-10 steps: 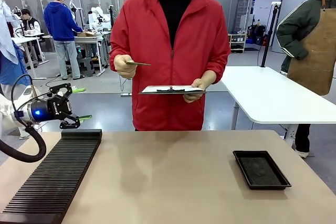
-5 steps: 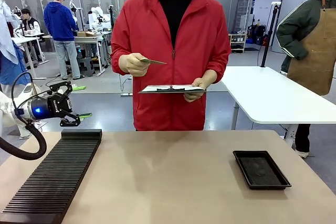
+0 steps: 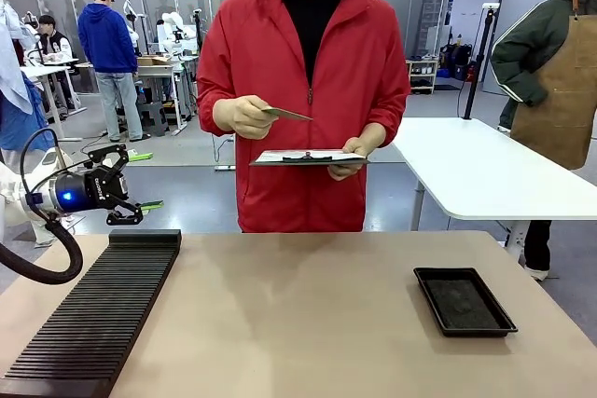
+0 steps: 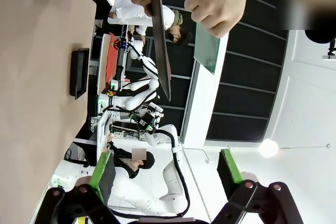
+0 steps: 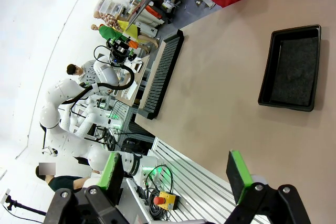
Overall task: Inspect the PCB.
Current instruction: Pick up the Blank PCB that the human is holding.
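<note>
- The PCB (image 3: 286, 114) is in the air beyond the counter's (image 3: 308, 323) far edge. The person in the red jacket pinches one end of it in one hand (image 3: 241, 116) at chest height, and it lies nearly flat with a slight tilt.
- In the left wrist view the board's green face shows, with a fine grid on it.
- Just below the PCB and apart from it, the person's other hand (image 3: 347, 150) holds a white clipboard (image 3: 308, 157) level.
- The left gripper (image 3: 126, 188) hangs by the counter's far left corner, raised above the far end of a black ridged rack (image 3: 93, 319). Its fingers are spread and its green pads (image 4: 102, 174) have nothing between them.
- The right gripper (image 5: 175, 174) also stands wide apart and empty, looking across the counter.
- The rack runs along the counter's left edge, from the far left corner towards the near edge.
- A black shallow tray (image 3: 464, 301) lies flat near the counter's right edge, well apart from the rack.
</note>
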Available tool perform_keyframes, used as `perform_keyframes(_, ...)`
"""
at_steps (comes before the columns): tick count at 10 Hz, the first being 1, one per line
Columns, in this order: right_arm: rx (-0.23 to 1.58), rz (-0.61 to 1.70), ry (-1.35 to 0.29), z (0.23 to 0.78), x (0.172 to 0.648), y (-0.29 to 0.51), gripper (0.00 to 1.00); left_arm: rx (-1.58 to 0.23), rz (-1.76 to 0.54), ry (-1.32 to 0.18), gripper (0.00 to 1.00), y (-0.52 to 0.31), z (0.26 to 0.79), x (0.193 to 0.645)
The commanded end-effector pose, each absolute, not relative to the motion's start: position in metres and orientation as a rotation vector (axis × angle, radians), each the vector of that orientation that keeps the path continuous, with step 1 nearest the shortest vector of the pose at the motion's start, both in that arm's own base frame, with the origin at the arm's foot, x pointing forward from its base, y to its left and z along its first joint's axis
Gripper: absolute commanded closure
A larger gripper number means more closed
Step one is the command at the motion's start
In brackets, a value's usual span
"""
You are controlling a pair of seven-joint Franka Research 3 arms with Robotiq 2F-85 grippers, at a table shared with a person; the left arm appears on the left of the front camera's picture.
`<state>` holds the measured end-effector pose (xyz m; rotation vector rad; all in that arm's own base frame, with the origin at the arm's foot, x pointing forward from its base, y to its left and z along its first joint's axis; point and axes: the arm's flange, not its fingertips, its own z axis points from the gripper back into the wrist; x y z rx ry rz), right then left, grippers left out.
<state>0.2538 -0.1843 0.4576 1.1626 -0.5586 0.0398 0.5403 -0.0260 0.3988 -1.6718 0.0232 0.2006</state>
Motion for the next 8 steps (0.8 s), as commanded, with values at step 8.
perform_keyframes(8, 1.170, 0.051, -0.576, 0.4582, 0.2539, -0.1850, 0.00, -1.657, 0.187, 0.026, 0.00, -0.0274, 0.4008, 0.5415)
